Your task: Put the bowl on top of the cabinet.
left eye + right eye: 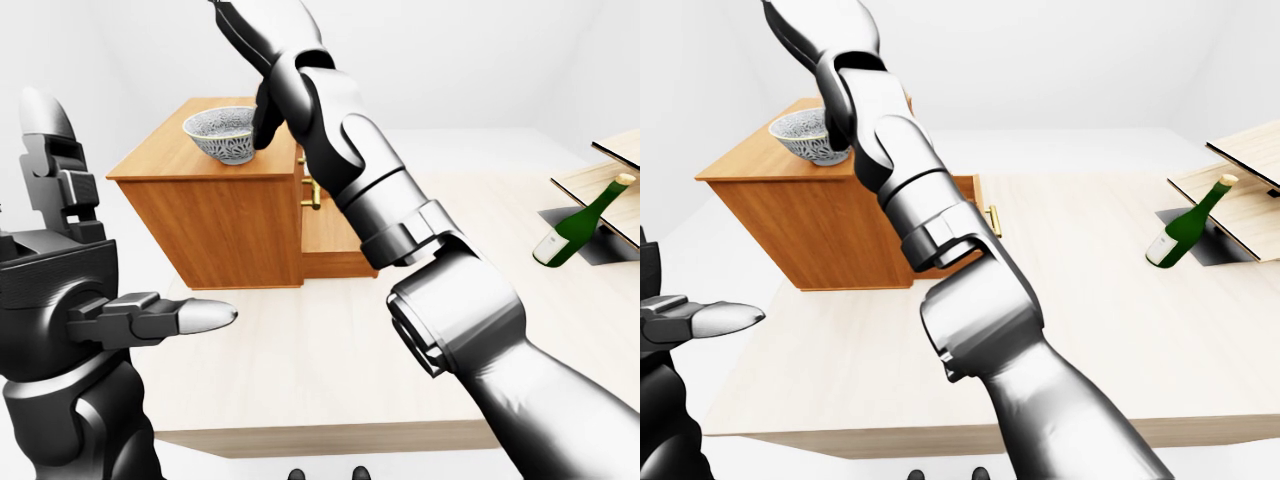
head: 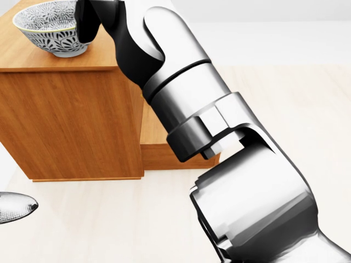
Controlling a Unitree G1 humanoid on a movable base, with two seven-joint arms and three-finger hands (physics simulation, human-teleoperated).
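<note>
**A:** How far along is the job?

**B:** Nearly finished, I'd judge. The bowl (image 1: 222,133) stands upright on top of the cabinet (image 1: 215,215), its base on the wood, on the top's half nearer the open drawer (image 1: 325,225).

**A:** So what's left?

**B:** Only letting go and lifting clear, if that isn't done yet. The right hand (image 1: 270,50) hangs above the cabinet's top, partly cut off by the picture's edge. One of its dark fingers (image 1: 266,120) comes down at the bowl's right side, touching it or just beside it. I cannot tell whether the fingers clasp the rim or stand loose.

**A:** And the other?

**B:** The left hand (image 1: 70,280) is raised well left of the cabinet, its fingers (image 1: 195,318) stretched out straight, holding nothing.

**A:** Anything else about?

**B:** A green bottle (image 1: 575,225) leans far right of the cabinet on the desk (image 1: 330,350).
</note>
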